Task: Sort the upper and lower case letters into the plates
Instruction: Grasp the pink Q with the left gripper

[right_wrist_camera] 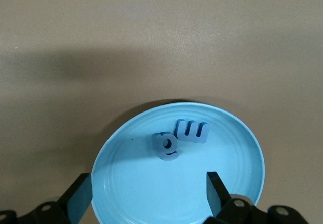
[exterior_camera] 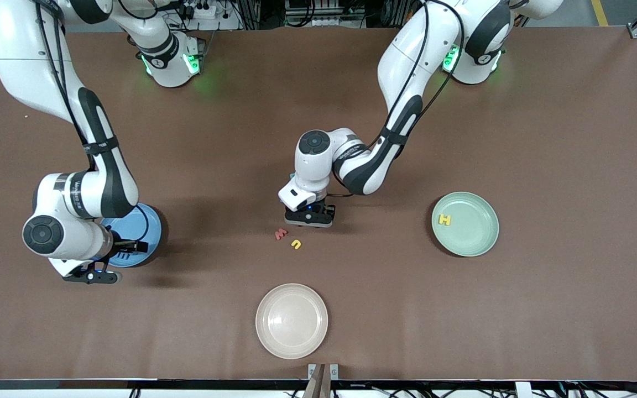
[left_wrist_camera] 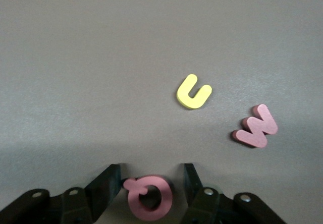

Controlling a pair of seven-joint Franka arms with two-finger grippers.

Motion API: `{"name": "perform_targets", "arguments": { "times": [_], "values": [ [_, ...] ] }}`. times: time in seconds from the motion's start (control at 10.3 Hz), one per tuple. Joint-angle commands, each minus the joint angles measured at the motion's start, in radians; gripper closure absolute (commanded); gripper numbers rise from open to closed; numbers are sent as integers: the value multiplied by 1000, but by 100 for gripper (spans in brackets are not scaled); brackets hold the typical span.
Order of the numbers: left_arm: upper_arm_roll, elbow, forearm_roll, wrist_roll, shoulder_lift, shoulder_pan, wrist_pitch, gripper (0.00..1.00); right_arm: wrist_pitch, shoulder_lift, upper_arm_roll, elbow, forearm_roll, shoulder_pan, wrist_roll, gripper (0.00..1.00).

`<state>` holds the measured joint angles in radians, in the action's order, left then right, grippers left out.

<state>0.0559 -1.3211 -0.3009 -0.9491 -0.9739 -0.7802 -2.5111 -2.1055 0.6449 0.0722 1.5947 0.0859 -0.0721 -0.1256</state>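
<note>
The left tool (left_wrist_camera: 151,186) is down at the desk (exterior_camera: 545,309) near its middle, its fingers (left_wrist_camera: 105,183) partly spread either side of a pink Q-shaped letter (left_wrist_camera: 150,198); whether they touch it I cannot tell. The right tool (right_wrist_camera: 149,196) hangs spread wide over the blue plate (right_wrist_camera: 222,183), holding nothing.

The blue plate carries two blue letters, an m (right_wrist_camera: 192,130) and a g (right_wrist_camera: 165,146). The pale green plate (exterior_camera: 476,243) holds a yellow H (exterior_camera: 445,220). The beige plate (exterior_camera: 291,320) lies nearest the front camera.

Only the left wrist view shows the pink letter; the front view hides it under the tool. A yellow u (left_wrist_camera: 194,92) and a red w (left_wrist_camera: 256,126) lie on the desk nearby.
</note>
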Motion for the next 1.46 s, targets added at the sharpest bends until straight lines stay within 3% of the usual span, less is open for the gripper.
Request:
{"name": "perform_targets", "arguments": {
  "times": [0.0, 0.97, 1.36],
  "values": [
    [-5, -4, 41, -22, 4, -11, 78, 42, 4, -21, -5, 18, 9, 0, -12, 0],
    [-4, -4, 115, -37, -3, -25, 83, 57, 5, -16, -12, -22, 3, -55, -84, 0],
    [-4, -4, 117, -34, -3, -24, 87, 90, -8, 5, -15, -62, -5, -119, -121, 0]
  ]
}}
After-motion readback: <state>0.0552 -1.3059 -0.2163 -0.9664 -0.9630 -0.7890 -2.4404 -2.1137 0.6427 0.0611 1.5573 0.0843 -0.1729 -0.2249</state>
